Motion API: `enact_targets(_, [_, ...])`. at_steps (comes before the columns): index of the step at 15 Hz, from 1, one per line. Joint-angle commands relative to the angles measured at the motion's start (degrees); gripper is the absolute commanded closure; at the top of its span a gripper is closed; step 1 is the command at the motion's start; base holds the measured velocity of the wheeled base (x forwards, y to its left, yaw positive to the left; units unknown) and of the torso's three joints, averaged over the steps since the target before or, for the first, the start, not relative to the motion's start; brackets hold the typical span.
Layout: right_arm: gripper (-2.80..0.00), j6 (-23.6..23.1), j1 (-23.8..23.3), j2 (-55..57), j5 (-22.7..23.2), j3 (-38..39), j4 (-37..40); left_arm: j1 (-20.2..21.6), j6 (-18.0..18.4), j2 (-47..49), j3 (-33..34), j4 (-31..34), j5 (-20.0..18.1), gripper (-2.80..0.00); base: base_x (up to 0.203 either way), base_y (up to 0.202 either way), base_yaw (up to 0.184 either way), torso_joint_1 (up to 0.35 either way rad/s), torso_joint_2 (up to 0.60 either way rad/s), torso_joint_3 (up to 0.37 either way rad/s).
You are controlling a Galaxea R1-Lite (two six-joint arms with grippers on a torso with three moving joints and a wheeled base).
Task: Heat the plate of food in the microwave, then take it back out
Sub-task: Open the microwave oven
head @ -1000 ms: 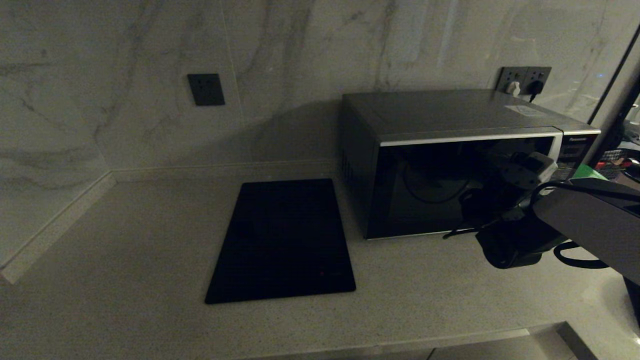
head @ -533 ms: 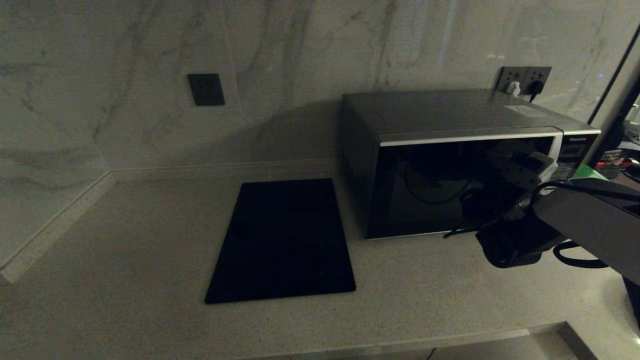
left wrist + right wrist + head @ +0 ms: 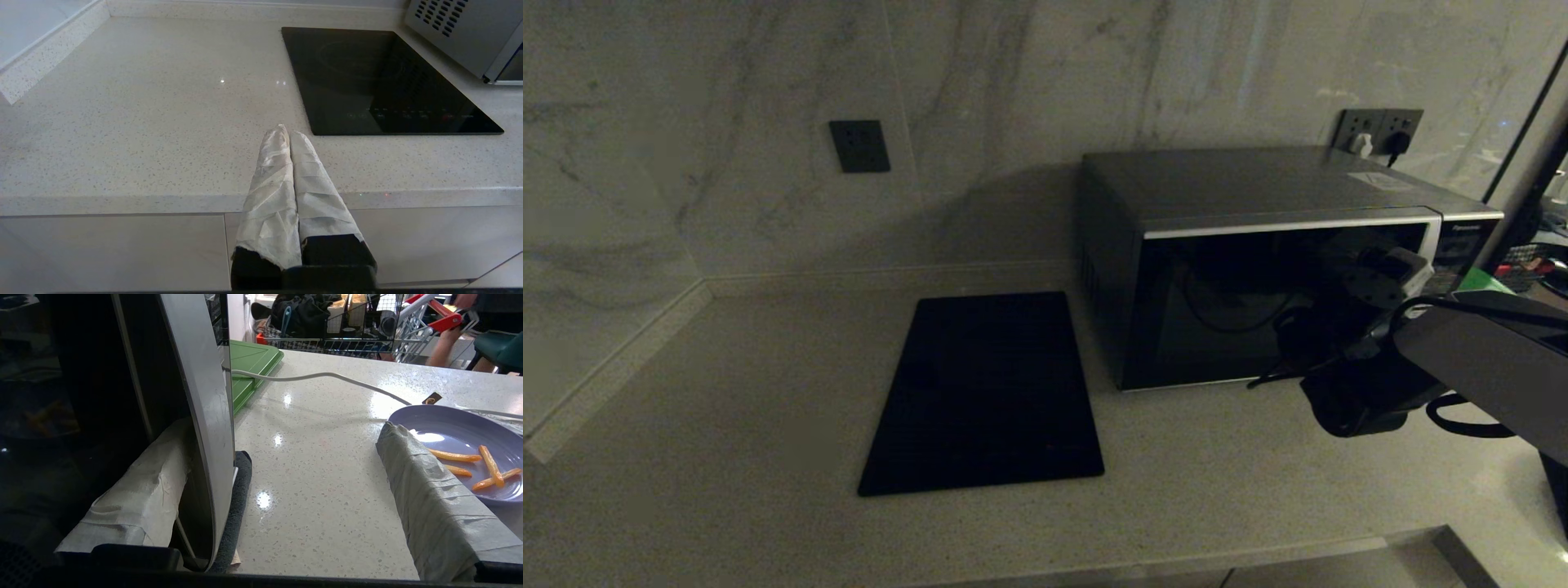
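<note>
The microwave (image 3: pixel 1258 269) stands at the back right of the counter with its dark glass door closed. My right gripper (image 3: pixel 1347 327) is at the door's right side, open. In the right wrist view the right gripper (image 3: pixel 286 428) straddles the curved silver handle strip (image 3: pixel 200 416): one wrapped finger (image 3: pixel 143 490) sits behind the strip against the glass, the other finger (image 3: pixel 425 486) is out over the counter. The lavender plate (image 3: pixel 445 424) with orange food sticks (image 3: pixel 490 465) rests on the counter just beyond that outer finger. My left gripper (image 3: pixel 288 132) hangs shut and empty at the counter's front edge.
A flat black cooktop (image 3: pixel 984 392) lies left of the microwave. A green board (image 3: pixel 249 363) lies beside the microwave's far side, and a white cable (image 3: pixel 327 377) runs across the counter toward the plate. A cart with clutter stands beyond the counter.
</note>
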Motion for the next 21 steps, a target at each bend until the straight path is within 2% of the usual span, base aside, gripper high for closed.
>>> enact_targets(1, [-2.80,-0.2,-0.2,-0.1,-0.4,-0.2,-0.5,0.0,0.0,0.1,0.0,0.0,0.0,0.00,0.000,0.000,0.000,0.000,0.00,0.000])
enact_targets(21, [-2.80,-0.1,-0.6,-0.4,-0.4,-0.1,-0.5,0.0,0.0,0.1,0.0,0.0,0.0,0.00,0.000,0.000,0.000,0.000,0.00,0.000])
